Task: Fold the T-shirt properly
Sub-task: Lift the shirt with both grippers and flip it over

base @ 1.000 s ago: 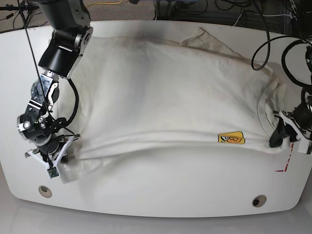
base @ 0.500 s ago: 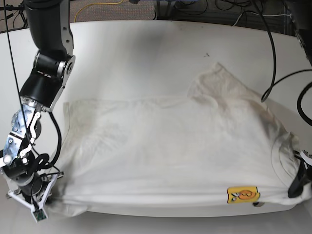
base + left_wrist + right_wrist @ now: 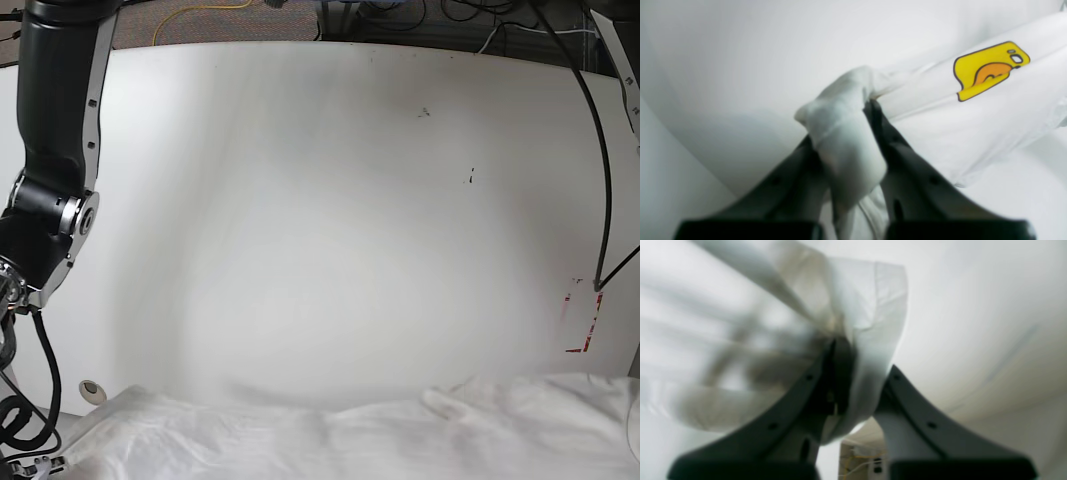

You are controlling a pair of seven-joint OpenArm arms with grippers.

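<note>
1. The T-shirt [image 3: 330,440] is held stretched between the two grippers over the near edge of the tabletop [image 3: 330,200], a rumpled cream band right across the bottom of the base view.
2. Beyond the T-shirt, the tabletop shows only a few small dark specks and a red tape mark [image 3: 585,320] near its right side.
3. In the left wrist view, the left gripper [image 3: 853,133] has its jaws clamped on a thick wad of the T-shirt [image 3: 973,140], cloth bulging up between the two dark fingers [image 3: 907,160].
4. Just to the right of that pinched wad, the yellow logo patch [image 3: 990,68] with its orange shape lies flat on the fabric, tilted upward to the right.
5. Over to the right wrist view: the right gripper [image 3: 853,373] has its jaws closed on a hemmed edge of the T-shirt [image 3: 873,306], and a flap with a stitched seam stands up above the fingertips.
6. The cloth to the left of that flap is smeared with blur; its folds can't be made out.
7. In the base view, the right arm [image 3: 55,180] comes down the tabletop's left side, its lower end out of frame beside the T-shirt.
</note>
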